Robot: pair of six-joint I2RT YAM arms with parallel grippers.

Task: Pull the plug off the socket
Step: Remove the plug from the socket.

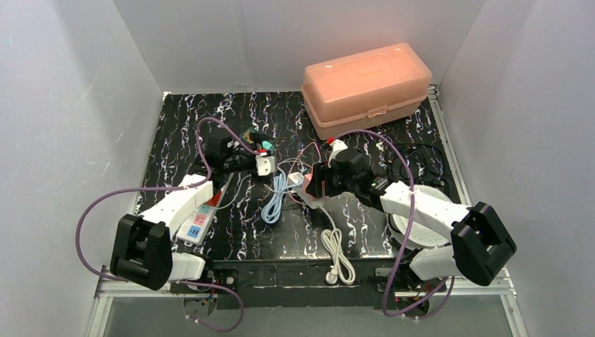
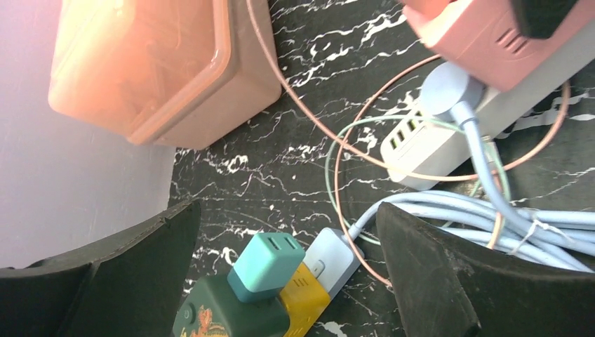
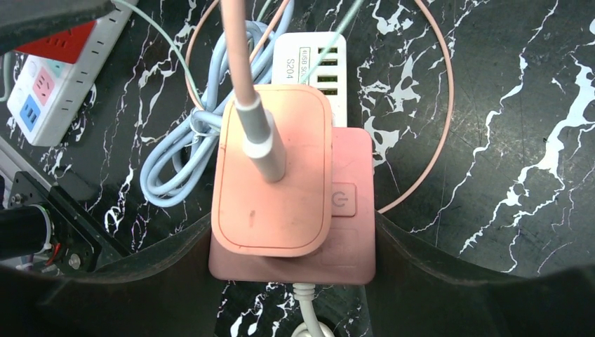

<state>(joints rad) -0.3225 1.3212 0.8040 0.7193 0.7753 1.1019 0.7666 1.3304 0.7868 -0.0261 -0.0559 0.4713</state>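
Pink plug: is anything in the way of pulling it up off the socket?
Nothing visible. The pink plug has only its own cable rising from its top. The right gripper holds the socket, jaws below the plug.

Top cam: fixed, high and behind the arm bases (they sit along the frame's bottom edge), tilted down over the whole table [image 1: 231,119] from far off. Left wrist cam: close, looks down past the left pincer [image 2: 286,225], dark fingers filling both lower corners. Right wrist cam: v. close, straight down, right pincer [image 3: 291,239] at frame bottom. Both wrist views share the white USB hub [image 2: 421,151], blue cable coil [image 3: 165,168] and pink socket block [image 3: 351,203]; top cam has that same patch mid-frame.
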